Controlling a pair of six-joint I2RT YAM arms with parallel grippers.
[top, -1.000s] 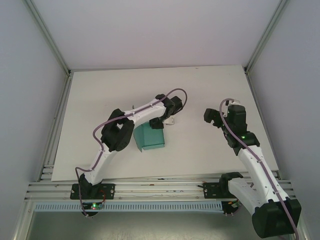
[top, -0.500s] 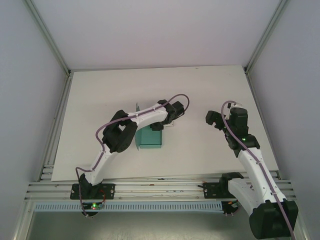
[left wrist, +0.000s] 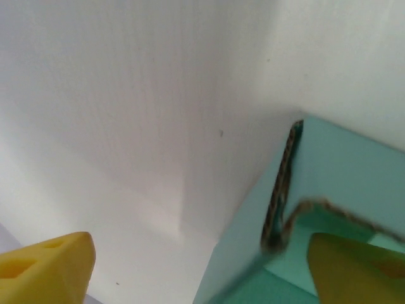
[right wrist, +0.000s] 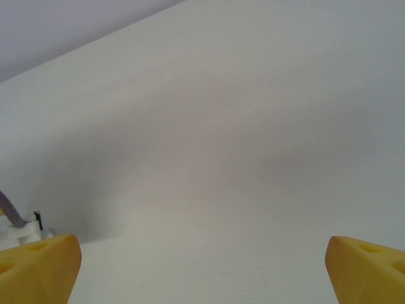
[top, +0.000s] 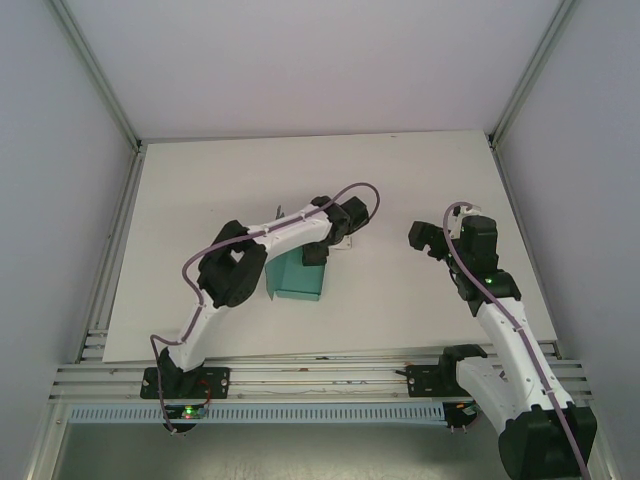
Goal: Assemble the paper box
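The paper box [top: 298,278] sits on the white table [top: 200,200] as a small teal-green block, its far edge hidden from the top camera under the left arm's wrist. A thin flap sticks up at its far left corner, too small to make out. The left pincer [top: 316,252] hangs right over the box's far right corner with its yellow fingers spread wide. Seen from the left wrist, the left pincer [left wrist: 199,272] straddles one upright wall of the box [left wrist: 329,164]: one finger is outside it over bare table, the other on the inner side. Whether that finger touches the card cannot be told. The box's inside is mostly cut off by the frame edge. The right pincer [top: 425,238] hovers well to the right of the box, and the right wrist camera shows it [right wrist: 202,269] with its tips apart, gripping nothing.
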